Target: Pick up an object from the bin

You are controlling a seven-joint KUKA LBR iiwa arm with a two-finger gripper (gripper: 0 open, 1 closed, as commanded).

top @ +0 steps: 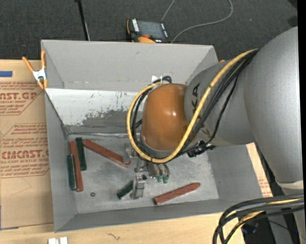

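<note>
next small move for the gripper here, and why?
Probably ease down onto the short dark green piece: the gripper sits right at its end near the bin's front, and the red stick beside it lies clear.

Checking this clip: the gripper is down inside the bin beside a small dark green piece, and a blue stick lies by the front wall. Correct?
Not quite. The camera view shows the stick by the front wall of the bin is red-brown, not blue. The rest holds: the gripper is down inside, beside a small dark green piece.
</note>
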